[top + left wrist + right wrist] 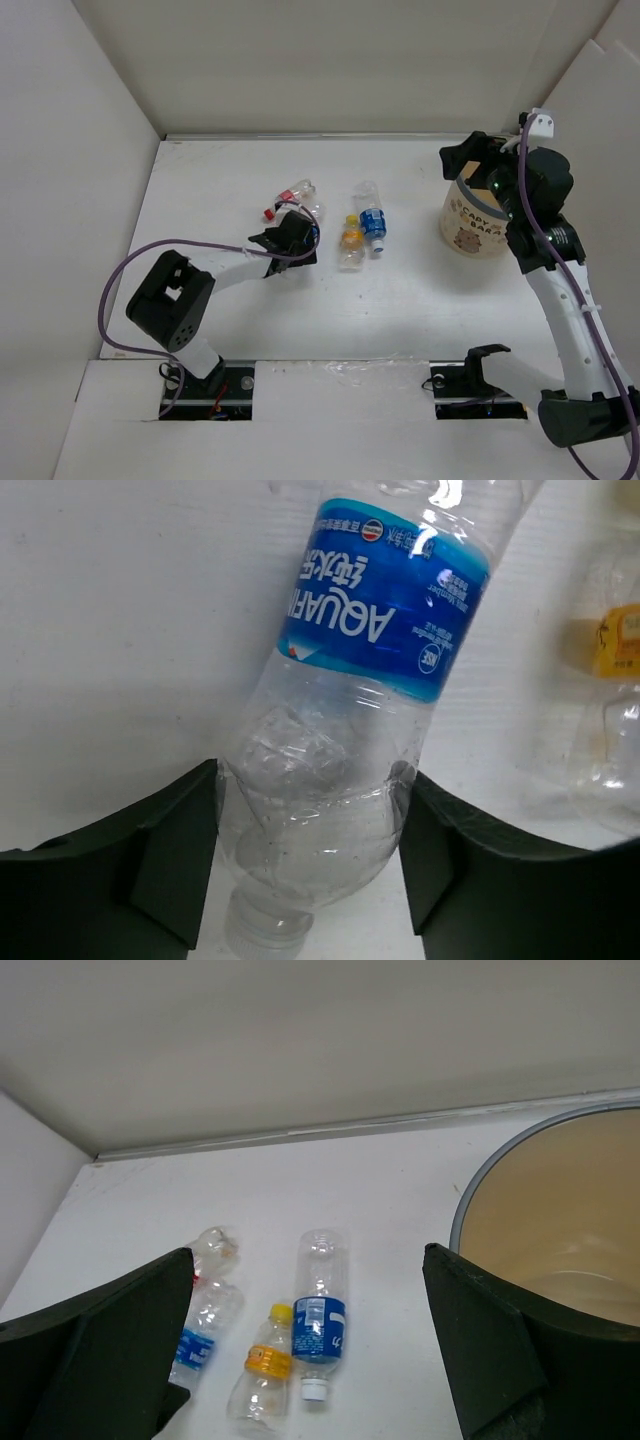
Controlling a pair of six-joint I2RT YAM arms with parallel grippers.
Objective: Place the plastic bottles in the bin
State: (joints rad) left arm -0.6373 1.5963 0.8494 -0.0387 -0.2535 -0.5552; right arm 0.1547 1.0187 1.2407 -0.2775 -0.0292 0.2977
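Left hand [312, 780] grips a crumpled bottle [385, 610]; right hand [307, 1260] is wide and holds nothing, above the bin [470, 1210] rim.
I see the thin clear body with a glossy blue label pinched between the dark pads, lying on the white surface [400, 310]. Near it lie a red-capped bottle [292, 192], a short orange-yellow bottle [351, 243] and a smooth blue-label bottle [372, 222]. The round cream bin stands well apart from them.

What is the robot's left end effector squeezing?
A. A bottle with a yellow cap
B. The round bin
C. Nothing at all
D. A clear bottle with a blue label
D: in the left wrist view the left end effector has its fingers against both sides of the clear blue-labelled bottle.
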